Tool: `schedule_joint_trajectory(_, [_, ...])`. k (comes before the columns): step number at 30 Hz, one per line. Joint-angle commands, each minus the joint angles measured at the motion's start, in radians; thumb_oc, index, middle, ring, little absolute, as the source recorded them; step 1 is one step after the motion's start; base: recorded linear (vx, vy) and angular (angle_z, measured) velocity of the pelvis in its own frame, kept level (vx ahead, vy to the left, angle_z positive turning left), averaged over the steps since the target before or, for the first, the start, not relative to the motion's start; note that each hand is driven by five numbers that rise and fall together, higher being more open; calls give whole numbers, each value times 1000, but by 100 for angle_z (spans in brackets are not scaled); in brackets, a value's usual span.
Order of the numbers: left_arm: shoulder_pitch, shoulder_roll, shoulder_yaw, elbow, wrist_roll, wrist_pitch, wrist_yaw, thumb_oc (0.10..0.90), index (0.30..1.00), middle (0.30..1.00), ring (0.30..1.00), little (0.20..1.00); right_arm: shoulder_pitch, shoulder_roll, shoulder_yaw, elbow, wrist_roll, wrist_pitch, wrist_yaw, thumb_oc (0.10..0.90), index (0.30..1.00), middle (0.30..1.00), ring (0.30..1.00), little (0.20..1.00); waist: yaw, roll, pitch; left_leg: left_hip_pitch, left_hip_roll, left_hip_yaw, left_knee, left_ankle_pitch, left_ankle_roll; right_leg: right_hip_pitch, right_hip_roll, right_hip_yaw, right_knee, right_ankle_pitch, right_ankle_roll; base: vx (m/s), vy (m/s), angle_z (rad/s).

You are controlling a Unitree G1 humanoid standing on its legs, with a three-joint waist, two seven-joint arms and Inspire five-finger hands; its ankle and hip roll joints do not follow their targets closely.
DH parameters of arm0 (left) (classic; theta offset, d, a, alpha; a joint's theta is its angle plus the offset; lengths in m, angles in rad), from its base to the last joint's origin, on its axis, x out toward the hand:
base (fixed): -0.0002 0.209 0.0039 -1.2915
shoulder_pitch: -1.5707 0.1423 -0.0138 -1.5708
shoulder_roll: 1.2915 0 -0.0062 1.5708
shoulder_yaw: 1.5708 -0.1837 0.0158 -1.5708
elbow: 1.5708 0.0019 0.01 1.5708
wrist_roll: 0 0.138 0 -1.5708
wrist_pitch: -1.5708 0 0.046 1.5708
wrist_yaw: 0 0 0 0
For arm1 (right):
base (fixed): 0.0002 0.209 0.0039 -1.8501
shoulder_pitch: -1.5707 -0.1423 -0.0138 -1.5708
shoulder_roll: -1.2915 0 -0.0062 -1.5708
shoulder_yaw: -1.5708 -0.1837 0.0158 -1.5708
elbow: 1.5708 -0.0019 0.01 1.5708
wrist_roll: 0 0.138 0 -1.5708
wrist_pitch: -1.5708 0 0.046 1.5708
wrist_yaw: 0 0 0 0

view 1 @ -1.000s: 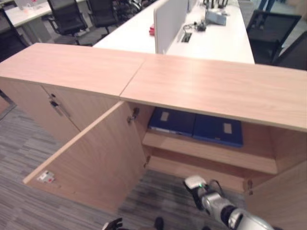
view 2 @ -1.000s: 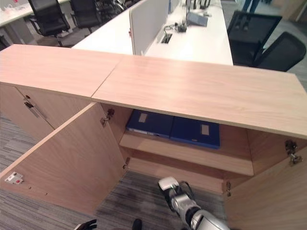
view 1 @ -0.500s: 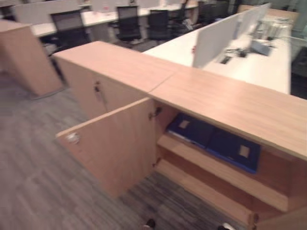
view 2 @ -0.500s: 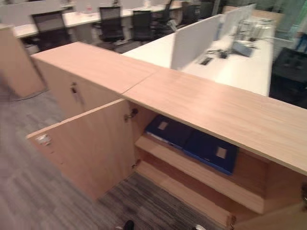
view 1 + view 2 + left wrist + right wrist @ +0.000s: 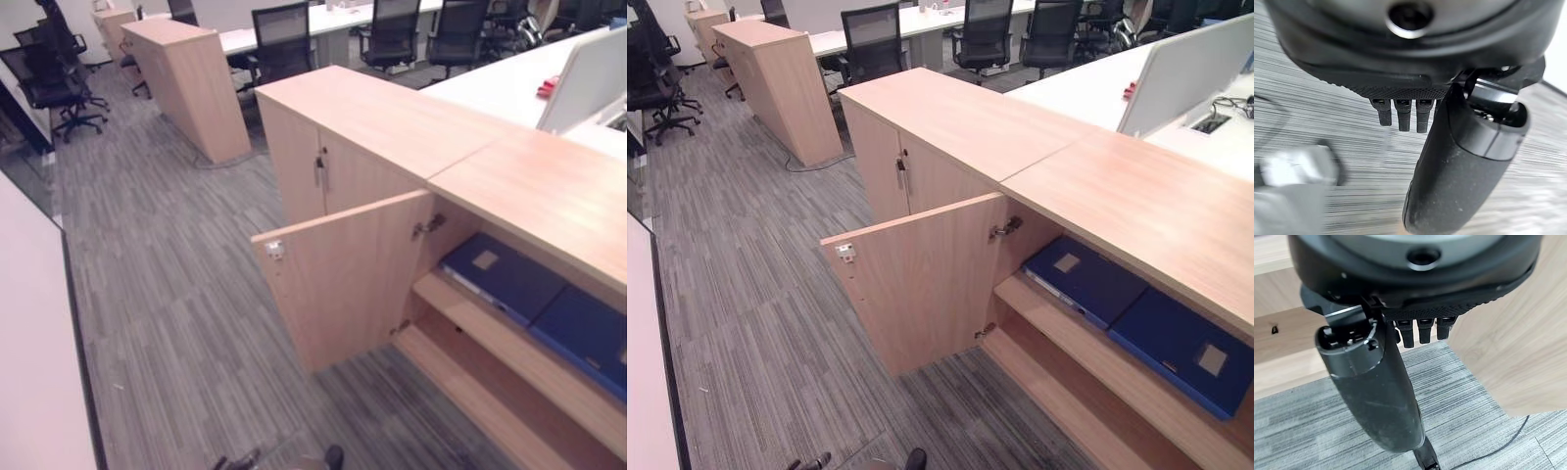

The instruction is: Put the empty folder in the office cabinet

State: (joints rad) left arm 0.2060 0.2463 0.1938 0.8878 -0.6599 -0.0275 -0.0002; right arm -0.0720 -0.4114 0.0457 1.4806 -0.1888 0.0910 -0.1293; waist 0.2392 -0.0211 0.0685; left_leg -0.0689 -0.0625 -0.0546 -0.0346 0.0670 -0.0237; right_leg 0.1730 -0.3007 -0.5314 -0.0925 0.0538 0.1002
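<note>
- Left hand (image 5: 1449,161) and right hand (image 5: 1376,391): fingers hanging straight, holding nothing, above carpet.
- Two blue folders (image 5: 1087,279) flat on shelf of open cabinet (image 5: 950,117); labels unreadable.

Lower right of the head views, the cabinet (image 5: 1048,157) stands with its left door (image 5: 921,279) swung out over the striped grey floor (image 5: 754,294). Inside, the upper shelf (image 5: 1087,352) carries two blue folders lying flat, side by side and touching: the left folder (image 5: 1083,279) nearer the hinge, the right folder (image 5: 1185,348) running toward the frame's right edge. The lower shelf (image 5: 1058,411) shows bare wood. The wooden top (image 5: 1136,201) is a plain light surface.
</note>
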Motion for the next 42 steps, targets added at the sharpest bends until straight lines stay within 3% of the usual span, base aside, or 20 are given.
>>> schedule_joint_trajectory(1, [-57,72,-36,-137,69,-95,32,800,900,900,900,900,-40,-149,37,35,-51,38,-1,800,900,900,900,900,14,74,-48,89,165,-143,-30,-67,-90,-39,60,-50,18,-8,34,18,320,-27])
schedule_joint_trajectory(3, [-81,128,-23,-160,130,-99,46,800,900,900,900,900,-48,-159,37,26,-59,34,17,800,900,900,900,900,7,78,-62,111,156,-145,-46,-98,-83,-43,44,-29,15,-3,61,18,261,-34])
schedule_joint_trajectory(4, [-122,185,-15,-196,209,-104,65,800,900,900,900,900,-52,-171,40,17,-70,31,36,800,900,900,900,900,-2,73,-65,111,123,-143,-53,-93,-66,-61,7,-36,17,34,72,-51,245,-16])
schedule_joint_trajectory(6, [-140,208,-7,-206,240,-107,73,800,900,900,900,900,-53,-174,45,13,-74,27,42,800,900,900,900,900,-8,69,-68,110,111,-141,-53,-98,-60,-67,-4,-32,17,43,79,-15,168,-16])
schedule_joint_trajectory(8, [-225,294,-16,-246,364,-107,109,800,900,900,900,900,-64,-181,56,4,-86,23,63,800,900,900,900,900,-26,56,-70,117,81,-127,-53,-114,-46,-78,-32,-12,15,68,102,9,179,-18])
schedule_joint_trajectory(10, [-245,310,-18,-261,399,-101,119,800,900,900,900,900,-67,-180,59,1,-87,22,67,800,900,900,900,900,-27,49,-70,119,71,-122,-53,-118,-40,-81,-40,-4,14,75,108,-1,83,-18])
schedule_joint_trajectory(14, [-392,440,-88,-288,596,-92,145,800,900,900,900,900,-89,-196,72,-1,-88,20,86,800,900,900,900,900,-52,24,-64,125,34,-94,-53,-132,-19,-109,-78,26,12,118,137,-36,84,-19])
schedule_joint_trajectory(18, [-505,507,-168,-269,635,-109,143,800,900,900,900,900,-104,-219,84,16,-93,18,98,800,900,900,900,900,-74,9,-61,131,13,-67,-53,-137,-4,-135,-96,54,9,149,153,-34,50,-25])
schedule_joint_trajectory(29, [-596,491,-324,-439,615,-161,24,800,900,900,900,900,-126,-277,67,47,-106,12,134,800,900,900,900,900,-91,-18,-59,143,-6,-11,-53,-143,15,-168,-115,63,5,202,162,-31,20,-15])
schedule_joint_trajectory(42, [-539,426,-382,-585,507,-186,-126,800,900,900,900,900,-130,-303,59,22,-113,-14,179,800,900,900,900,900,-101,-60,-69,155,-19,5,-53,-143,29,-169,-127,58,5,239,162,-3,1,-1])
